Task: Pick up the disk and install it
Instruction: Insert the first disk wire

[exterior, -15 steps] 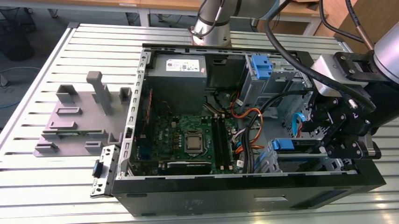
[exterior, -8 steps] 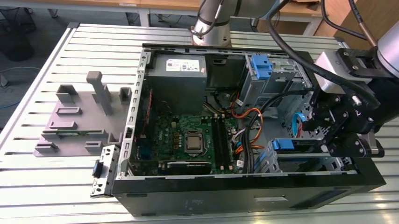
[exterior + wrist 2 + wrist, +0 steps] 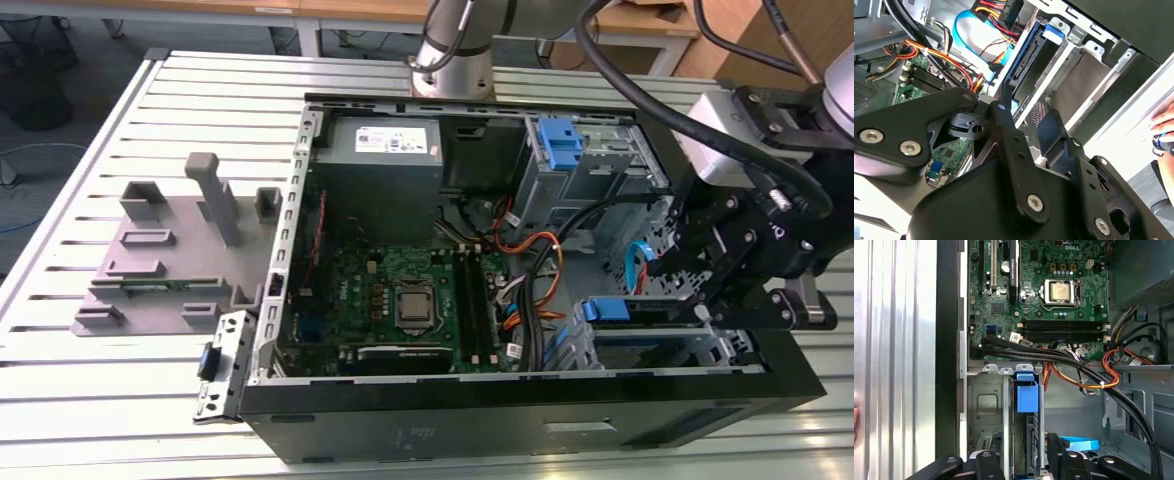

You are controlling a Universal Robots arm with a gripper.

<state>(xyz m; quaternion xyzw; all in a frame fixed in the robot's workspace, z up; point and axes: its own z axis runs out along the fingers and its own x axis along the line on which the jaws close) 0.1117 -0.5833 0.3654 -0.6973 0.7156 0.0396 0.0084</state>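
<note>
Now the disk (image 3: pixel 1025 405) sits edge-on in the drive cage (image 3: pixel 985 405) at the corner of the open case (image 3: pixel 534 405) on the table (image 3: pixel 107 390), its blue tab (image 3: pixel 622 309) showing. Above it hangs the gripper (image 3: pixel 707 300), fingers (image 3: pixel 1058 450) flanking the disk's rear; whether they pinch it cannot be told.

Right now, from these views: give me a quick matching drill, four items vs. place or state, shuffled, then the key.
Column 1
1. disk
2. gripper
3. power supply box
4. grey fixture

Column 2
A. on the slatted table, outside the case, at the exterior view's left
B. standing on edge in the drive cage, blue tab showing
C. in the case's far corner, white sticker on top
D. over the drive cage at the exterior view's right

Pairs: 1-B, 2-D, 3-C, 4-A
</note>
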